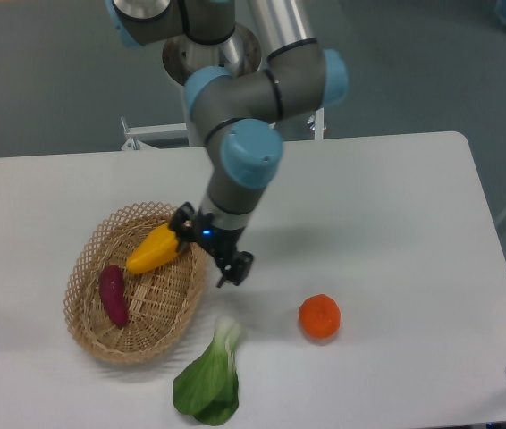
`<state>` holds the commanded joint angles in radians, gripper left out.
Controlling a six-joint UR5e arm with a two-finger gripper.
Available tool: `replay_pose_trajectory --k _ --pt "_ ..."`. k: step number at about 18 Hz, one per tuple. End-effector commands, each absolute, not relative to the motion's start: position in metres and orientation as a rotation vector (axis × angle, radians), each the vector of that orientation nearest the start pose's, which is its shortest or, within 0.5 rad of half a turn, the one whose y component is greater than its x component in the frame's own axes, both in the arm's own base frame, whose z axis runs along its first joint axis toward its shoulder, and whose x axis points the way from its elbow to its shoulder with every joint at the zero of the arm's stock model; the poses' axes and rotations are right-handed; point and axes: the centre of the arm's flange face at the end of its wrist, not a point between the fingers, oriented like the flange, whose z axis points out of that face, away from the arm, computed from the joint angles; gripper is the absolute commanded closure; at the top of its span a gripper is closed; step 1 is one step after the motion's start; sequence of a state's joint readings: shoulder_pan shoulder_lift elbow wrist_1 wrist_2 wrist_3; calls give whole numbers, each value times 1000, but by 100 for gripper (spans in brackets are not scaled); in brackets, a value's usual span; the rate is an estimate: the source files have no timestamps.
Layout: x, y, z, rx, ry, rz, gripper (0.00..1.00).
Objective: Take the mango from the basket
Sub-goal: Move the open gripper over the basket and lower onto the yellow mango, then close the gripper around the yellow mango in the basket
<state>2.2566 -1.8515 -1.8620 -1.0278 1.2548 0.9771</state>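
The mango (153, 250), a smooth yellow fruit tapered at its lower left end, lies in the upper part of the woven wicker basket (92, 335) on the left of the table. A dark purple sweet potato (113, 295) rests beside it in the basket. My gripper (208, 252) hangs open over the basket's right rim, just right of the mango's upper end, with nothing between its fingers. One finger (181, 225) is close to the mango's tip; whether it touches I cannot tell.
A round orange fruit (319, 316) sits on the white table to the right of the gripper. A green bok choy (210, 377) lies near the front edge, below the basket's right side. The arm's base (210, 80) stands behind the table.
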Motion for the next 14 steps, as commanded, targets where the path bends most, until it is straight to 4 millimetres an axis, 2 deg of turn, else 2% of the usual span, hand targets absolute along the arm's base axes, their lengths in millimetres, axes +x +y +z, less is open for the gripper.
replay_pose_trajectory --k 5,11,14 --pt "-178 521 250 -2893 492 -384 0" --pt "-178 522 231 -2929 501 -402 0" --pt "-176 524 226 -2960 534 -336 0"
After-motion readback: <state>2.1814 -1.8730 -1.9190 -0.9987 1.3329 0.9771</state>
